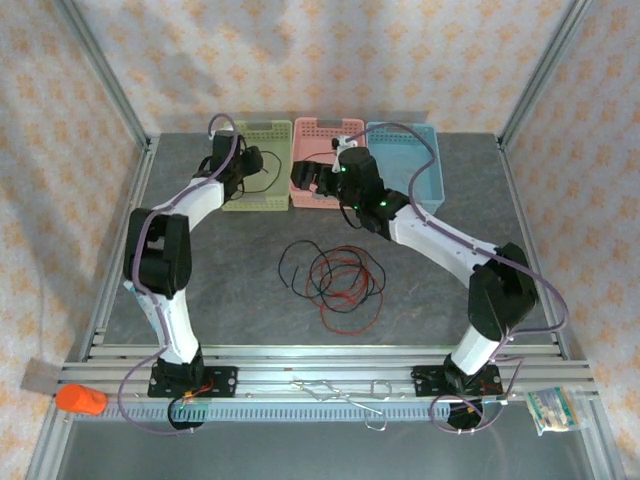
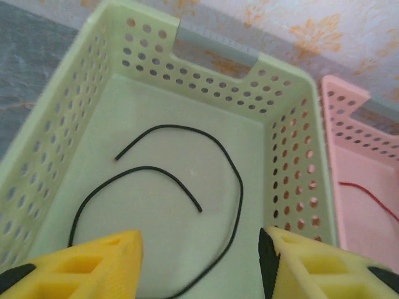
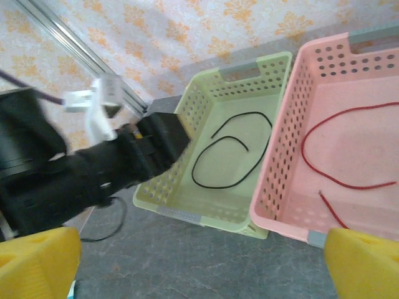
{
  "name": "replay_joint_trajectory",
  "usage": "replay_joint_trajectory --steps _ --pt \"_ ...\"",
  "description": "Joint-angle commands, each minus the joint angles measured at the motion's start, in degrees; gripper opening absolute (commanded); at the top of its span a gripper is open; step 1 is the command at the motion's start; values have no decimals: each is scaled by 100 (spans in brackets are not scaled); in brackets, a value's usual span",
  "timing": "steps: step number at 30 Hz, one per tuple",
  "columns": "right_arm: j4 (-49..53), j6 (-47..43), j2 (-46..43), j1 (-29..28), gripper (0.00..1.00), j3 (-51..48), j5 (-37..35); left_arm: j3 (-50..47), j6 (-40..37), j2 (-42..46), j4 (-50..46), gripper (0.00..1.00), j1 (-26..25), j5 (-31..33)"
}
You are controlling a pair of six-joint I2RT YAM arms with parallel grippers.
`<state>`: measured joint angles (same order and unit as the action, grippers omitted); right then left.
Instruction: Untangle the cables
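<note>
One black cable [image 2: 240, 187] lies in the green basket [image 2: 62, 124] beside the pink basket [image 3: 299, 81], one red cable [image 3: 303, 149] inside it, apparently sorted by colour. Left claw [image 2: 199, 261] and right claw [image 3: 202, 268] hover above, spread and empty. A red-and-black tangle [image 1: 340, 280] waits on the table [image 1: 230, 300] before the pink basket.

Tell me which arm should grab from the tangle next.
Right, probably: the right gripper, over the pink basket, sits slightly nearer the tangle than the left gripper over the green basket. Both are open, empty.

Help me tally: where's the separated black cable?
The black cable lies inside the green basket, leftmost of three, beside the pink basket, below the left gripper.
</note>
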<state>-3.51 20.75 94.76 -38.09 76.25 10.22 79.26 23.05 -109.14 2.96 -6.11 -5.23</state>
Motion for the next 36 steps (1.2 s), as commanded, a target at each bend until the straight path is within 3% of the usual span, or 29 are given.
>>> replay_joint_trajectory --steps 1,8,14,20,28,36 --pt "-11 46 -424 29 100 -417 -437 -657 -99 1065 539 56 -258 251" --pt "43 645 -1064 29 100 -1569 -995 -2217 -222 2569 759 58 -1325 1221" --pt "-110 896 -1557 14 100 -2492 -1022 -3052 -138 3362 684 59 -2579 2785" --pt "35 961 -1815 -26 100 -3024 -1011 -3404 498 3685 344 61 -3249 2824" --pt "523 1158 -2023 -110 100 -3467 -1127 -3431 780 3335 -50 61 -4306 3230" --pt "1784 1815 -1932 -127 89 -3437 -1504 -3752 1499 3092 210 61 -4592 2844"
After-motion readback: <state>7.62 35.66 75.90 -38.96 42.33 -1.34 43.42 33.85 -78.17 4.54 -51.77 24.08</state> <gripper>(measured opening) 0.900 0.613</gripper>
